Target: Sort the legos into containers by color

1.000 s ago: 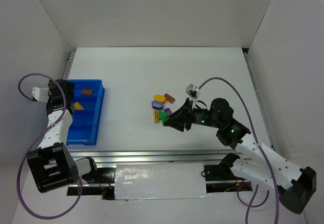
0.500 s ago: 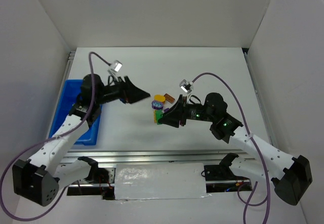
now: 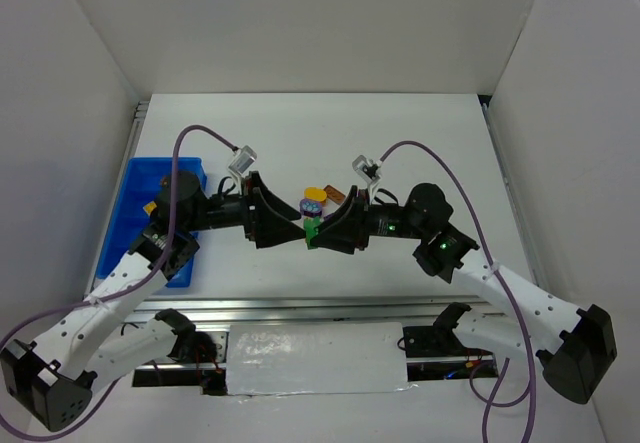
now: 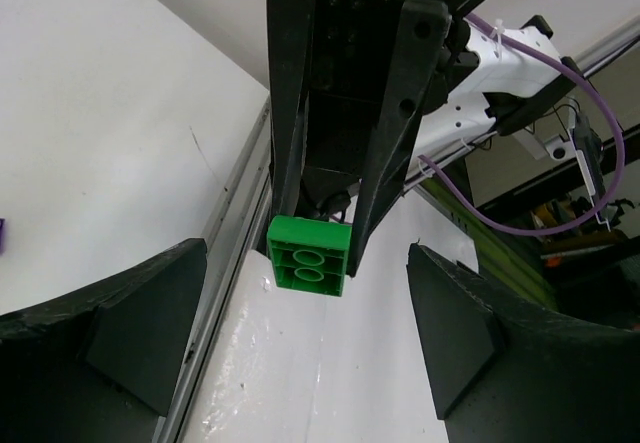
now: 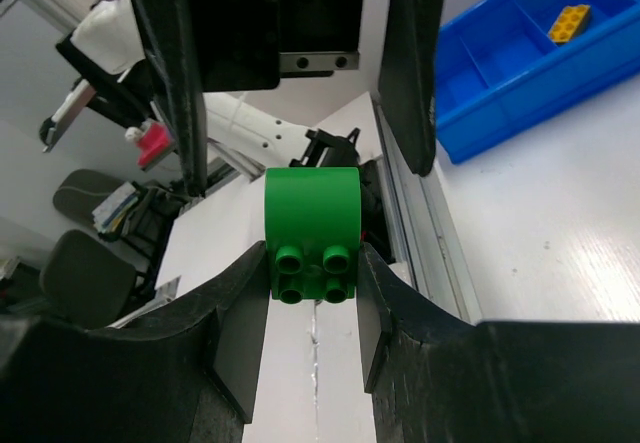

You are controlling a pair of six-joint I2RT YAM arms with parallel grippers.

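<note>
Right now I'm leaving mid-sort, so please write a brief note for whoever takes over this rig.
The right hand is shut on a small green plastic brick, held off the table. The left hand is open, facing that brick, not gripping it.
The bright blue compartmented plastic tray sits at the left. Done: a small yellow brick lies in one compartment.
Loose mid-table: a yellow piece, a purple piece, a brown-orange piece.
To do: pass and bin the green, then sort the loose ones.

Top view: left arm [image 3: 175, 198] covers most of the blue tray [image 3: 125, 213], so its contents are mostly unreadable. Green brick [image 3: 313, 231] shows only as a sliver, shape unclear. Left wrist: purple piece [image 4: 2, 235] is cut by the left edge. Right wrist: tray is cropped at top right.
</note>
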